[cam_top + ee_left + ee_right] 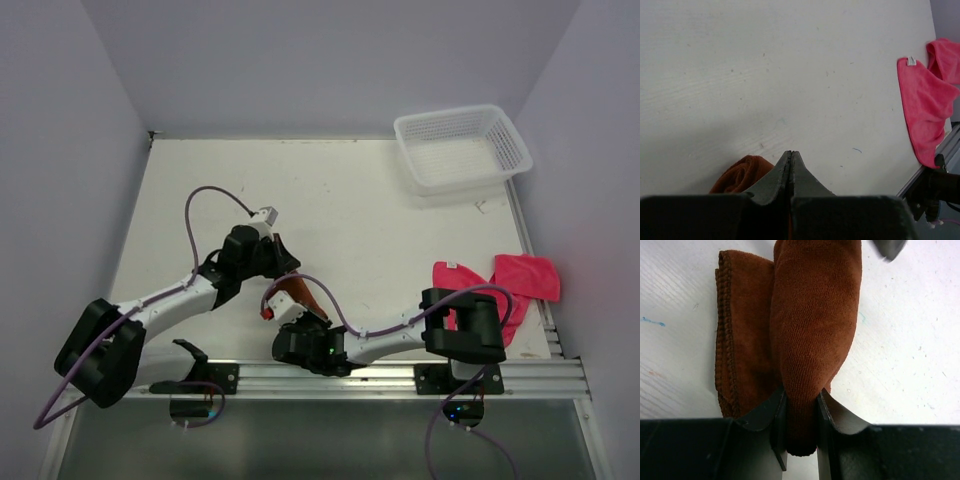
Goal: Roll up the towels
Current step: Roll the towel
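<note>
The rust-brown towel [297, 293] lies near the front middle of the table, partly rolled. In the right wrist view, the brown towel's roll [815, 325] sits over its flat part [742, 330]. My right gripper [801, 412] is shut on the near end of the roll; it also shows in the top view [303, 318]. My left gripper [287, 262] is at the towel's far end. In its own view the jaws [791, 154] are pressed together, with the brown towel [742, 174] just left of them. The pink towel [525, 278] lies crumpled and flat at the right edge, also seen from the left wrist [922, 105].
A white plastic mesh basket [447, 113] stands at the back right corner. An aluminium rail [400, 375] runs along the near edge, with both arm bases on it. Grey walls close in the table on the left, back and right.
</note>
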Robot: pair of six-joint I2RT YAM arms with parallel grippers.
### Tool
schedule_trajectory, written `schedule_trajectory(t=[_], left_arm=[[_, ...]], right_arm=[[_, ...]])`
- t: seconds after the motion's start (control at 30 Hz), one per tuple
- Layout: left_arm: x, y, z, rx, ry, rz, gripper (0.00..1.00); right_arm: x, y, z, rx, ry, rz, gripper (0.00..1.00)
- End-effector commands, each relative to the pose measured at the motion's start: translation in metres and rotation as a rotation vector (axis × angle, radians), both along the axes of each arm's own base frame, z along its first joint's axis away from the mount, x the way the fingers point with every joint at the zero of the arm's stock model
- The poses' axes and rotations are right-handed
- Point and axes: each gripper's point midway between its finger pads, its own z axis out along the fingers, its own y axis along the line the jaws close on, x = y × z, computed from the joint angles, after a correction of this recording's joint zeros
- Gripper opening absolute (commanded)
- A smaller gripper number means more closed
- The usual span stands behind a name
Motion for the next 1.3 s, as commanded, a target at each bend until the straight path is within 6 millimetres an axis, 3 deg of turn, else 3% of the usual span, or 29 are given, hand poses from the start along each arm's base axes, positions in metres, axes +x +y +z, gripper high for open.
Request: schedule_trajectory(t=[0.0, 0.23, 0.33, 0.4, 0.47, 0.5, 0.53, 0.57, 0.67, 0.7, 0.77, 0.87, 1.13, 1.27], left_arm=[[-0.009, -0.007, -0.016, -0.007, 0.018, -0.028, 0.00], [-0.043, 0.013, -0.076, 0.050, 0.136, 0.001, 0.00], [-0.048, 0.027, -0.093, 0.106, 0.185, 0.055, 0.00], [-0.049, 0.031, -0.096, 0.117, 0.191, 0.079, 0.00], [-0.052, 0.034, -0.100, 0.114, 0.203, 0.093, 0.00], [-0.052, 0.034, -0.100, 0.109, 0.201, 0.090, 0.00], [-0.053, 0.034, -0.100, 0.103, 0.201, 0.091, 0.00], [-0.054, 0.033, -0.101, 0.098, 0.207, 0.093, 0.00], [-0.058, 0.036, -0.104, 0.094, 0.221, 0.105, 0.00], [-0.058, 0.038, -0.106, 0.101, 0.223, 0.117, 0.00], [-0.059, 0.039, -0.107, 0.093, 0.225, 0.123, 0.00], [-0.061, 0.039, -0.108, 0.087, 0.228, 0.126, 0.00], [-0.063, 0.043, -0.108, 0.082, 0.227, 0.142, 0.00], [-0.064, 0.045, -0.108, 0.084, 0.221, 0.149, 0.00]], right_arm=[[0.003, -0.004, 0.003, -0.034, -0.027, -0.016, 0.20], [-0.005, 0.001, 0.003, 0.008, 0.040, -0.005, 0.36], [-0.008, 0.003, 0.015, 0.070, 0.072, -0.009, 0.53], [-0.008, 0.003, 0.019, 0.114, 0.123, -0.005, 0.66], [-0.012, 0.008, 0.037, 0.230, 0.189, 0.007, 0.73], [-0.009, 0.004, 0.036, 0.269, 0.230, -0.006, 0.76], [-0.008, 0.004, 0.053, 0.346, 0.255, 0.000, 0.78], [-0.015, 0.004, 0.051, 0.395, 0.324, 0.034, 0.79], [-0.001, 0.004, 0.080, 0.633, 0.407, 0.022, 0.90], [0.002, -0.004, 0.070, 0.667, 0.481, 0.017, 0.91], [0.007, 0.001, 0.076, 0.795, 0.576, 0.017, 0.91], [0.010, 0.001, 0.065, 0.883, 0.708, 0.005, 0.89], [0.007, 0.002, -0.002, 0.817, 0.828, -0.073, 0.80], [0.005, 0.000, -0.020, 0.781, 0.836, -0.072, 0.73]])
